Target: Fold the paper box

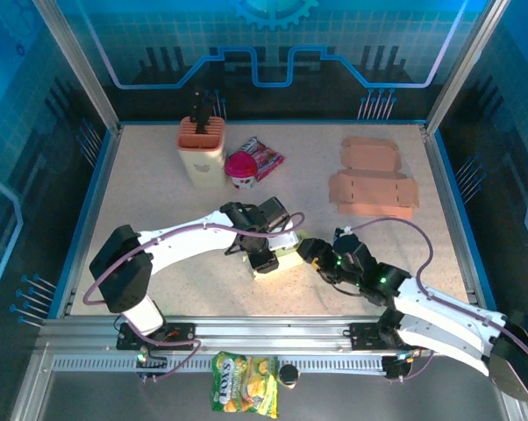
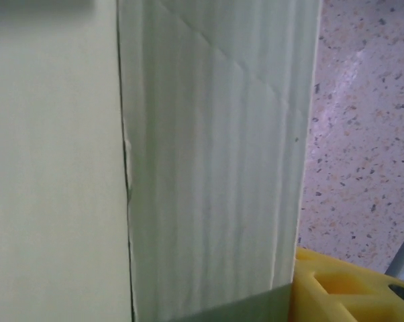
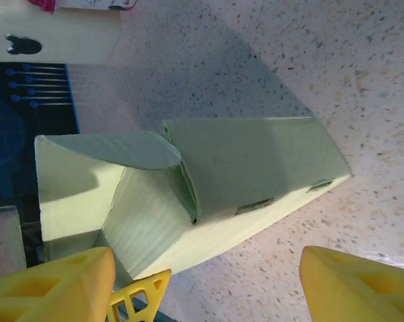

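The pale green paper box (image 1: pixel 280 260) lay near the middle of the table (image 1: pixel 159 219), a little toward the near edge, and it was partly folded. In the right wrist view the box (image 3: pixel 256 168) had one long panel turned over, and a rounded flap (image 3: pixel 121 149) stood up at its open end.

The left gripper (image 1: pixel 262 256) was down at the box's left end. Its wrist camera sat right against the ribbed wall of the box (image 2: pixel 209 168), with one yellow finger (image 2: pixel 336 292) at the lower right. Whether the jaws gripped the cardboard or merely lay against it, I could not tell.

The right gripper (image 1: pixel 310 250) hung just beside the box's right end with its jaws spread wide, holding nothing. One of its fingers (image 3: pixel 51 285) overlapped the box's near corner, and the other stood over bare table.

Flat orange box blanks (image 1: pixel 374 180) lay toward the far right corner. Near the far edge, left of centre, stood a cream holder (image 1: pixel 201 151) with an orange top. A pink-lidded cup (image 1: pixel 240 167) and a snack packet (image 1: pixel 266 155) lay just beside it.
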Controlling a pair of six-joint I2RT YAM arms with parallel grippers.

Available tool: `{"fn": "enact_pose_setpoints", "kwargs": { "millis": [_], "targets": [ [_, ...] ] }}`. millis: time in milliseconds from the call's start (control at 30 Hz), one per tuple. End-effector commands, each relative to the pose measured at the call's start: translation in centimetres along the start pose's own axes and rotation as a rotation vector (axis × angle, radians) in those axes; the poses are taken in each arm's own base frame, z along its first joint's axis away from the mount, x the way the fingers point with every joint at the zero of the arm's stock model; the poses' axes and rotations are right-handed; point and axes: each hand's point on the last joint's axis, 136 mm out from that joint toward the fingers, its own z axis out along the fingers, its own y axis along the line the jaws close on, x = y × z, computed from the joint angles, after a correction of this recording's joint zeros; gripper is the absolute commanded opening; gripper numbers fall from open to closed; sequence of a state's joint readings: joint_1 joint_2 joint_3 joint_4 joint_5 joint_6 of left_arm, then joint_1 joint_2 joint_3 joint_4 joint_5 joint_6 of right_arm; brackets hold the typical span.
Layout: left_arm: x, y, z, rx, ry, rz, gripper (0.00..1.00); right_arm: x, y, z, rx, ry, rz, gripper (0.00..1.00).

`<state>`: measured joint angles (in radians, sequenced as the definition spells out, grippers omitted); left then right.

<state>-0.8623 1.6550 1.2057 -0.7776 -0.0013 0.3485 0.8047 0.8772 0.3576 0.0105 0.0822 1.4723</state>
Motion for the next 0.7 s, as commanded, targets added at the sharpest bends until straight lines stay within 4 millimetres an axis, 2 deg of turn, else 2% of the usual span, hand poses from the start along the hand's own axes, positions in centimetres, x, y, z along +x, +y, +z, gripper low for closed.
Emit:
{"fn": "enact_pose_setpoints", "kwargs": {
  "millis": [0, 167, 367, 433, 533, 667],
  "targets": [
    [-0.8, -0.5, -0.5, 0.019, -0.035, 0.034, 0.55, -0.7, 1.7, 0.4, -0.066, -0.045, 0.056, 0.73],
    [-1.1, -0.4, -0.9, 0.008, -0.064, 0.033, 0.58, -0.7, -0.1, 1.4, 0.015, -0.055, 0.06, 0.71],
    [-1.3, -0.3, -1.1, -0.005, -0.084, 0.03, 0.6, -0.3, -2.4, 2.2, 0.095, -0.051, 0.059, 0.57],
    [-1.3, -0.3, -1.2, -0.007, -0.091, 0.03, 0.6, -0.2, -2.5, 2.1, 0.102, -0.052, 0.059, 0.52],
    [-1.3, -0.2, -1.3, -0.016, -0.096, 0.034, 0.58, -0.4, -2.0, 1.7, 0.091, -0.06, 0.047, 0.52],
    [-1.1, -0.2, -1.5, -0.02, -0.104, 0.043, 0.52, -0.8, -0.3, 0.0, 0.067, -0.074, -0.025, 0.54]
  ]
}}
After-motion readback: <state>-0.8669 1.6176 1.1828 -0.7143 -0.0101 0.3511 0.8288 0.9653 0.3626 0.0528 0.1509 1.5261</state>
